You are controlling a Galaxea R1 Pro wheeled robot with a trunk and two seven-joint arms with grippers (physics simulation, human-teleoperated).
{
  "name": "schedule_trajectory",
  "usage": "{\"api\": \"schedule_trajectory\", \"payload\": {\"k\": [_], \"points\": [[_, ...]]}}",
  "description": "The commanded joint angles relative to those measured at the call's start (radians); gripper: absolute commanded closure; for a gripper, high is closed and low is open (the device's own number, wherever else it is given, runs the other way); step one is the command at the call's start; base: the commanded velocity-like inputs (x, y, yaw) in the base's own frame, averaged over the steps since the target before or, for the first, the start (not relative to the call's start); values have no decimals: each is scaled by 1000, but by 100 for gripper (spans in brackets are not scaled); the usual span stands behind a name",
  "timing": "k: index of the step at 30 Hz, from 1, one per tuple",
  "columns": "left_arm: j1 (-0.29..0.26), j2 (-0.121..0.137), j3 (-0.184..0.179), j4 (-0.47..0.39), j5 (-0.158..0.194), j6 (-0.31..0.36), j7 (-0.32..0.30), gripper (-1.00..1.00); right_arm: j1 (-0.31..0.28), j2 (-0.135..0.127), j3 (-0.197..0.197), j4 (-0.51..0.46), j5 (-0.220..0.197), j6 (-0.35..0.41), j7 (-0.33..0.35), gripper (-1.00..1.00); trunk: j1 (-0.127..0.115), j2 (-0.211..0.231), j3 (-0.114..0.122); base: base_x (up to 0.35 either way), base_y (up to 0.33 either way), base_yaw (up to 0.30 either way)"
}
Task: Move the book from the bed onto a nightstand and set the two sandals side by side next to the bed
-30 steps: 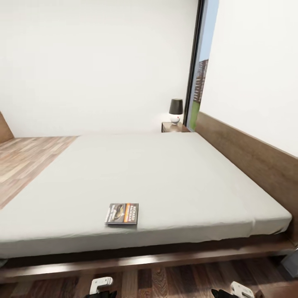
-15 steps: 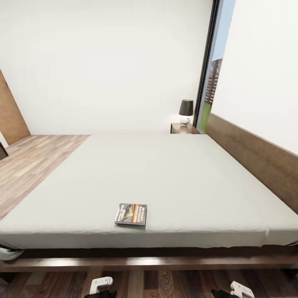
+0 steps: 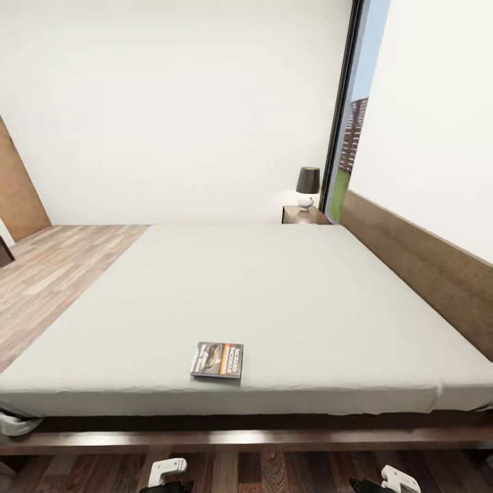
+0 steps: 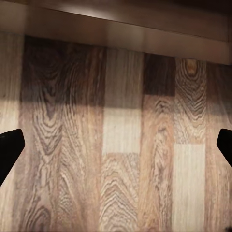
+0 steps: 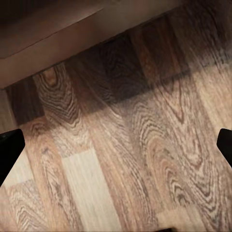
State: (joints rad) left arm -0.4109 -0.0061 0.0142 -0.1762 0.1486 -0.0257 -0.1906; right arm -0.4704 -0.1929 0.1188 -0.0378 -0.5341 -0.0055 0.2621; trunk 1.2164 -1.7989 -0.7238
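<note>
Both arms hang low over the striped brown wood-plank floor (image 4: 121, 145), the left gripper (image 4: 116, 145) and the right gripper (image 5: 116, 147) each spread wide and holding nothing. The thin dark paperback book (image 3: 217, 360) lies flat near the closest edge of the pale grey bed (image 3: 274, 294). Approach from above and pinch its near margin. The small reddish-brown nightstand (image 3: 306, 215) stands well beyond, beside the headboard.

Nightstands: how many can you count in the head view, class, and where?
1. The nightstand stands at the bed's far corner, by the window, with a lamp on it. Another may be hidden out of frame.
</note>
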Motion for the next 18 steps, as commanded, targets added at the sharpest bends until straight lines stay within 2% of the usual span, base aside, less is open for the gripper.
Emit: {"api": "schedule_trajectory", "payload": {"k": [1,9,13,18], "points": [[-1,0,1,1,8,-2,-4,-100,-1,0,9,1,-10,-1,3,-100,-4,7,2,0,0,0],[-1,1,1,1,8,-5,-4,-100,-1,0,10,1,-10,-1,2,-100,-35,63,27,0,0,0],[-1,1,1,1,8,-17,-4,-100,-1,13,8,7,-13,3,2,-100,-50,91,40,0,0,0],[-1,1,1,1,9,-21,-4,-100,0,20,7,95,-17,5,2,-100,-69,126,56,0,0,0]]}}
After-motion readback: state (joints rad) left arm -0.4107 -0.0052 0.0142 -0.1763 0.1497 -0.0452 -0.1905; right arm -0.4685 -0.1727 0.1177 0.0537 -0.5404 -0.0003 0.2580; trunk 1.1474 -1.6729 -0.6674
